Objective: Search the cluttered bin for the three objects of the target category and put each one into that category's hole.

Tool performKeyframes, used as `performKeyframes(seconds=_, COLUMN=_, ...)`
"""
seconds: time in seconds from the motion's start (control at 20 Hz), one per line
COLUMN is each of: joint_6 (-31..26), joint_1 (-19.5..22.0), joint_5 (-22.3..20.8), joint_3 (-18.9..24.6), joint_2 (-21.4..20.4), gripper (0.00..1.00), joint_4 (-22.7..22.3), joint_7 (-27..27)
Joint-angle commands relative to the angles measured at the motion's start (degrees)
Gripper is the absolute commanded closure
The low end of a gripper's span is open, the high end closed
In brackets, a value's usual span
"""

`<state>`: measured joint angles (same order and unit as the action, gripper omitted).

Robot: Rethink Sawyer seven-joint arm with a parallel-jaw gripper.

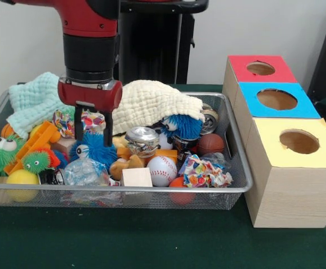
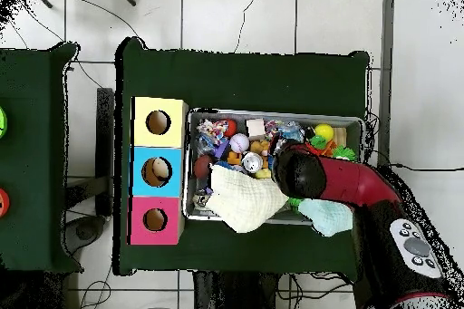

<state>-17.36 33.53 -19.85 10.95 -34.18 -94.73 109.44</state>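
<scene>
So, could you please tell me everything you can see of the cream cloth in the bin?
The cream cloth is a soft, waffle-textured fabric, crumpled into a broad mound. It lies at the far side of the bin in the front view, beside the gripper, draped over the clutter, with a blue spiky toy peeking from under its edge. In the overhead view it spills over the bin's rim toward the robot. A pale green cloth lies nearby.

No readable text, number or brand anywhere — not on the boxes, not on the cans; only wordless pattern on the rags; nothing legible from overhead either.
</scene>
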Motion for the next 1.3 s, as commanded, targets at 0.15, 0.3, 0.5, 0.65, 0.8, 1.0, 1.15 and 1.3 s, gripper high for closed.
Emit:
performKeyframes(seconds=0.15, joint_6=0.33, joint_1=-5.19, joint_5=8.04, joint_3=-3.30, joint_2=4.03, gripper=0.00, joint_4=5.81, joint_7=14.75)
performKeyframes(seconds=0.3, joint_6=0.72, joint_1=-7.49, joint_5=12.09, joint_3=-6.24, joint_2=4.82, gripper=0.00, joint_4=6.39, joint_7=17.93)
performKeyframes(seconds=0.5, joint_6=-0.41, joint_1=-9.49, joint_5=16.84, joint_3=-8.45, joint_2=5.09, gripper=0.00, joint_4=6.92, joint_7=18.46)
performKeyframes(seconds=0.65, joint_6=-0.37, joint_1=-9.93, joint_5=19.80, joint_3=-8.74, joint_2=5.15, gripper=0.00, joint_4=6.61, joint_7=17.73)
performKeyframes(seconds=0.8, joint_6=0.20, joint_1=-11.24, joint_5=22.70, joint_3=-10.72, joint_2=5.23, gripper=0.00, joint_4=5.74, joint_7=18.76)
performKeyframes(seconds=1.0, joint_6=-1.79, joint_1=-14.18, joint_5=27.87, joint_3=-15.07, joint_2=5.53, gripper=0.00, joint_4=6.01, joint_7=21.63)
performKeyframes(seconds=1.15, joint_6=-2.49, joint_1=-14.09, joint_5=30.52, joint_3=-15.73, joint_2=5.64, gripper=0.00, joint_4=5.05, joint_7=21.35)
performKeyframes(seconds=1.3, joint_6=-3.24, joint_1=-13.97, joint_5=33.27, joint_3=-16.60, joint_2=5.11, gripper=0.00, joint_4=2.64, joint_7=22.65)
